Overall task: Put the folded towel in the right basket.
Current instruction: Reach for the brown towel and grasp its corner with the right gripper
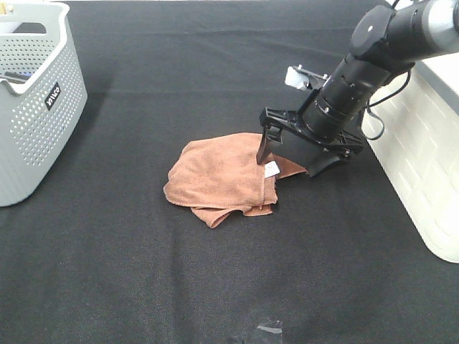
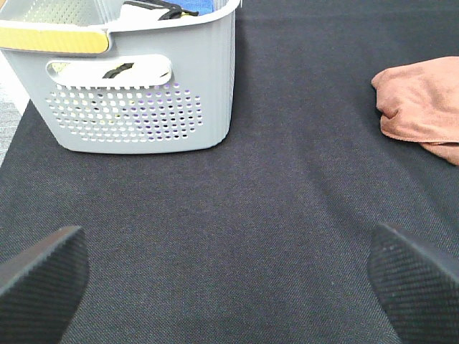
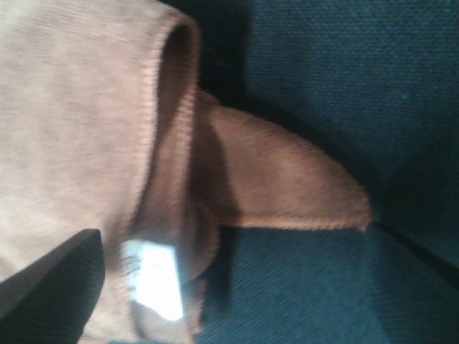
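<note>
The towel [image 1: 219, 178] lies rumpled on the black table cover [image 1: 215, 287], a little left of centre in the high view, with its white tag [image 1: 272, 169] at its right edge. The right gripper [image 1: 289, 162] is down at that edge with its jaws spread. One finger [image 1: 265, 147] stands on the cloth just beside the tag, and the other sits to the right, beyond a loose brown flap [image 1: 292, 168]. Nothing is pinched yet. The white basket [image 1: 423, 179] runs along the right edge of the frame, close to this arm. The grey basket [image 1: 36, 107] at the upper left is the wrong one.

The step in hand looks like the grasp. To do it well, the gripper should sink until its tips reach the table cover. It should then close across the thick folded edge by the tag rather than the thin flap alone, so that the layers come up together. The right wrist view is close and blurred, so there is probably more than one layer between the jaws, but I cannot count them. The lift should then go high enough for the hanging cloth to clear the white basket's rim before the carry to the right.

The left gripper [image 2: 229, 283] hangs with its jaws spread wide and holds nothing. It faces the grey basket and is best kept out of the way.
</note>
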